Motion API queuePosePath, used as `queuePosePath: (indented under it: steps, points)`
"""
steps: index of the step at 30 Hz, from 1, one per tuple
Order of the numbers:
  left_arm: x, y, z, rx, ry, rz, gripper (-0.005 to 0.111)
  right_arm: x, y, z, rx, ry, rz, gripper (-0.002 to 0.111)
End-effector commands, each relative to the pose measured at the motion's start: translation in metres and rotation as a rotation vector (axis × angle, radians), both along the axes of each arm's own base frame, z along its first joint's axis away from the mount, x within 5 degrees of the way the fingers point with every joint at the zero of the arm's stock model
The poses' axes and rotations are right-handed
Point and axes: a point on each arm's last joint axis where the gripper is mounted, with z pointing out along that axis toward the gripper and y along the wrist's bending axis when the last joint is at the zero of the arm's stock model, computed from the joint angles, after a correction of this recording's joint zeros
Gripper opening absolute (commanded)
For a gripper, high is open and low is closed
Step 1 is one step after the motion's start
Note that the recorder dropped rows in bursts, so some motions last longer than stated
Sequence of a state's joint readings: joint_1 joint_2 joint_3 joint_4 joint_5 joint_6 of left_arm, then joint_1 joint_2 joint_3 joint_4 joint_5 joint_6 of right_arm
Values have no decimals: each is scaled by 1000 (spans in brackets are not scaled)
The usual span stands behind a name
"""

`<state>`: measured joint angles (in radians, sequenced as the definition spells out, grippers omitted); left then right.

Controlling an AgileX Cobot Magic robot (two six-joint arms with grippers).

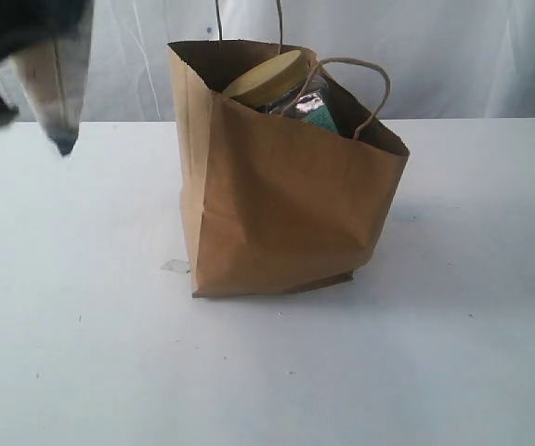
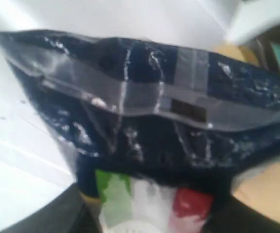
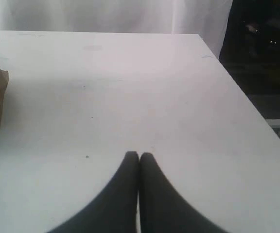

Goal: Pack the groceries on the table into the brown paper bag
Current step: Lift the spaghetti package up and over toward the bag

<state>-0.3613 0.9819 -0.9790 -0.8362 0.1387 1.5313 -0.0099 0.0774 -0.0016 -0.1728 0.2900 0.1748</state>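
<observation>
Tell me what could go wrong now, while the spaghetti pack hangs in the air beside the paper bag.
1. The clear jar with mustard lid sticks up in the mouth of the brown paper bag, so the spaghetti pack may jam against it on the way in.
2. The bag looks creased and leaning, and the right gripper is shut, away from it; a push could tip it.

Exterior camera is looking slightly down at the brown paper bag (image 1: 277, 214); right wrist camera is glimpsing its edge; left is crowding the spaghetti pack (image 2: 145, 121).
</observation>
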Motion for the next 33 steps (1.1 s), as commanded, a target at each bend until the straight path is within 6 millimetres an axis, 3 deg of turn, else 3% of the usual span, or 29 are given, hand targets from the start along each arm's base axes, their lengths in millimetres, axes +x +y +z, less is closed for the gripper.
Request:
queuePosePath:
  steps: [1, 3, 6, 8, 10, 11, 14, 18, 24, 27, 33]
  points:
    - [-22, 13, 83, -586, -16, 39, 0, 0, 0, 0, 0, -7, 2, 0]
    - [-23, 11, 104, -724, 34, -19, 0, 0, 0, 0, 0, -7, 2, 0]
    - [-19, -7, 120, -821, 194, -200, 0, 0, 0, 0, 0, -7, 2, 0]
    - [-9, -18, 132, -920, 265, -311, 0, 0, 0, 0, 0, -7, 2, 0]
    - [16, -30, 138, -991, 282, -378, 0, 0, 0, 0, 0, -7, 2, 0]
    - [19, -33, 138, -1006, 298, -419, 0, 0, 0, 0, 0, -7, 2, 0]
    - [27, -70, 138, -853, 210, -582, 0, 0, 0, 0, 0, -7, 2, 0]
    - [33, -122, 135, -748, 90, -556, 0, 0, 0, 0, 0, -7, 2, 0]
    - [37, -174, 122, -600, -30, -596, 0, 0, 0, 0, 0, -7, 2, 0]
    - [45, -190, 111, -582, -8, -594, 0, 0, 0, 0, 0, -7, 2, 0]
    - [40, -185, 116, -664, 86, -603, 0, 0, 0, 0, 0, -7, 2, 0]
